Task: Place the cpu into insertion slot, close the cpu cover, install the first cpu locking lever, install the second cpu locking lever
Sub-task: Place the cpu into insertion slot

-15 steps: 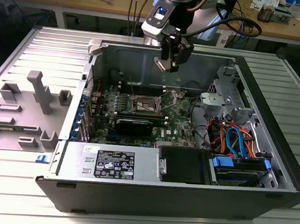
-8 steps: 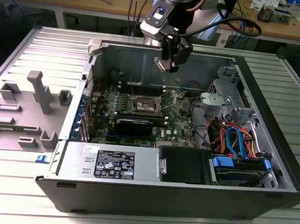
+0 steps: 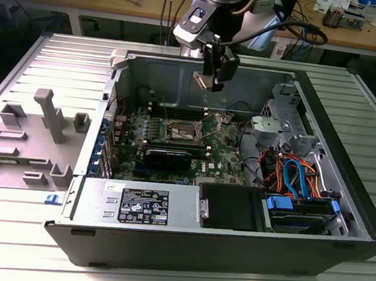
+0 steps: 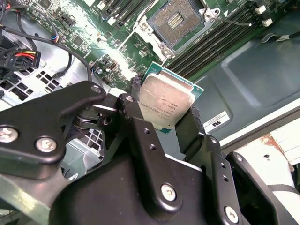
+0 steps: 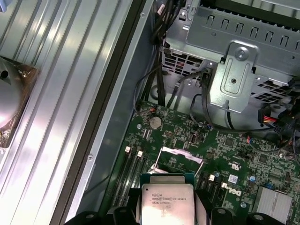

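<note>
Fingers [image 4: 189, 127] tight on the cpu [image 4: 166, 105], above the insertion slot [image 4: 177, 21], seemingly bare in the second wrist view.

A ribbed, silvery metal desk [image 3: 17, 238] carried an open computer case [image 3: 166, 249] lying on its side. To the exterior view's left of the case sat a grey plastic fixture [image 3: 31, 144] with upright posts. A small blue piece [image 3: 52, 199] lay just beside the case's corner.
</note>
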